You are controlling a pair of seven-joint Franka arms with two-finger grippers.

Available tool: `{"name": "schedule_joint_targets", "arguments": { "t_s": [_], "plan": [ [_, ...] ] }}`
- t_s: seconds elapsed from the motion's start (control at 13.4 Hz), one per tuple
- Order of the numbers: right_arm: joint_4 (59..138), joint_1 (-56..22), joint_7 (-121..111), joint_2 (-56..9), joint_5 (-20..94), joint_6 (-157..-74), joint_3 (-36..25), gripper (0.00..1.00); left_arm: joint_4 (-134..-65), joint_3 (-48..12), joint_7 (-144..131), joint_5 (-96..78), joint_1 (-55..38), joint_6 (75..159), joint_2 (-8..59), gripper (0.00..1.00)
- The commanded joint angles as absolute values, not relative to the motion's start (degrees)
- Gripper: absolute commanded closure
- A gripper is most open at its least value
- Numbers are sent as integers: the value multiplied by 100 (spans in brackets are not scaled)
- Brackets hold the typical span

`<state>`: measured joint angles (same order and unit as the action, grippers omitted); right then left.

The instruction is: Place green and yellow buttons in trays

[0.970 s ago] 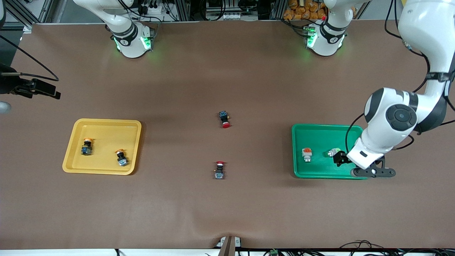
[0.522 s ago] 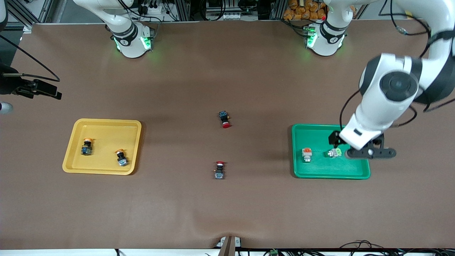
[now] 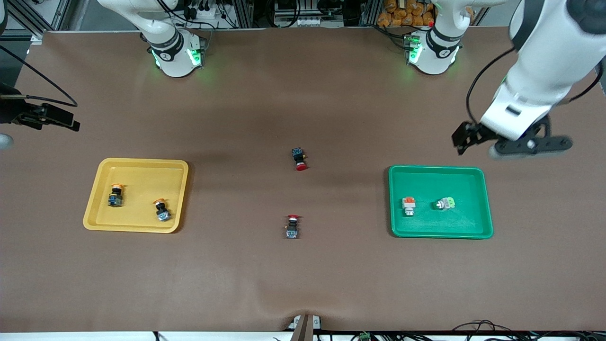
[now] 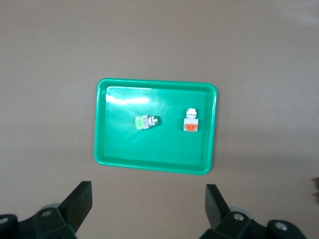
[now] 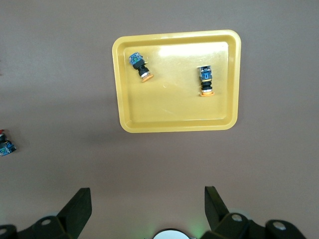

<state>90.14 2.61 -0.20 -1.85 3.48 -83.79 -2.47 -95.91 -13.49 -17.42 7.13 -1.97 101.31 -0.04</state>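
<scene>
Buttons all look sorted: one green-capped and one orange-capped button lie well apart inside the green tray [image 3: 473,233] toward the left arm's end of the surface [image 3: 303,274], and two yellow-capped buttons [image 3: 115,195] rest in the yellow tray [image 3: 102,225] toward the right arm's end. Left gripper [image 4: 148,206] hangs high over bare surface beside the green tray's rim, fingers [image 4: 79,199] spread wide and empty. Right gripper [image 5: 147,206] hovers near the yellow tray, fingers [image 5: 79,201] apart too, holding nothing. Two red-capped switches [image 3: 298,158] sit mid-surface between the trays, and they're not part of this job. My read: the placing step looks finished, so the next move calls only for both arms to pull clear without clipping a tray. No brand, label or writing can be read anywhere.
</scene>
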Motion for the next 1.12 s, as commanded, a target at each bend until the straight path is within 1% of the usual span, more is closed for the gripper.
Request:
{"name": "schedule_joint_targets", "arguments": {
  "t_s": [0.0,0.22,0.45,0.75,0.97,1.04],
  "plan": [
    [9044,343,18,-97,308,-8332,-185,0,-9694,-1038,-1381,371,-211,9854,-377,0],
    [9044,334,18,-97,308,-8341,-176,0,-9695,-818,-1134,44,-185,9607,-633,0],
    [9044,334,18,-97,308,-8341,-176,0,-9449,-633,-977,27,-185,9615,-572,0],
    [9035,325,18,-97,308,-8341,-176,0,-9440,-519,-870,18,-185,9528,-615,0],
    [9026,299,105,-70,316,-8245,-150,0,-9229,-247,-161,79,-176,9492,-589,0],
    [9000,281,114,-70,316,-8218,-141,0,-9237,-46,-71,97,-184,9466,-589,0]
  ]
}}
